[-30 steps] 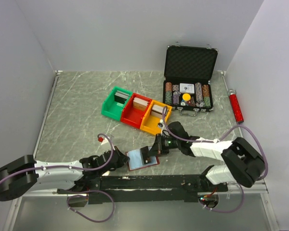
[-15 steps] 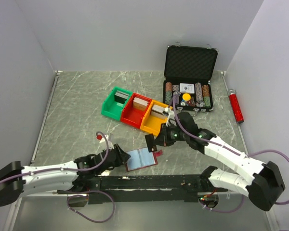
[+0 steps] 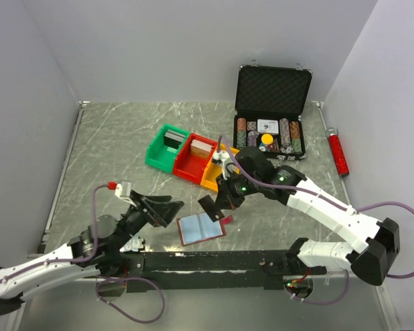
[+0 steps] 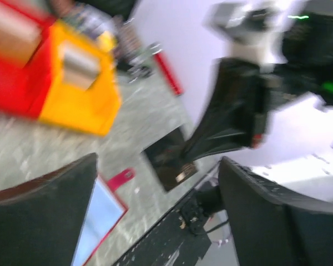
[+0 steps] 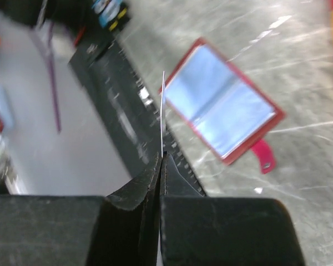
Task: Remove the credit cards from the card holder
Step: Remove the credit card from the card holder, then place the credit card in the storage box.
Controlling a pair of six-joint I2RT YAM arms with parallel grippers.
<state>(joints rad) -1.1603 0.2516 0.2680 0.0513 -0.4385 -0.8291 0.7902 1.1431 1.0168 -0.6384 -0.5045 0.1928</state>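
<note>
Right jaws pinch 1 card [image 3: 208, 205] in air near open card holder [image 3: 201, 228] on desk [image 3: 110, 152]. Left jaws wide, empty, beside holder.

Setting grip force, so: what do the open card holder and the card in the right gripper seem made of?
Card holder: red rim and strap, likely faux leather; the glossy pale-blue panels inside look plastic. Card: thin, flat, unbent while pinched, probably rigid plastic.

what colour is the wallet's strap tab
Pinkish red; the tab shows best in the right wrist view.
</note>
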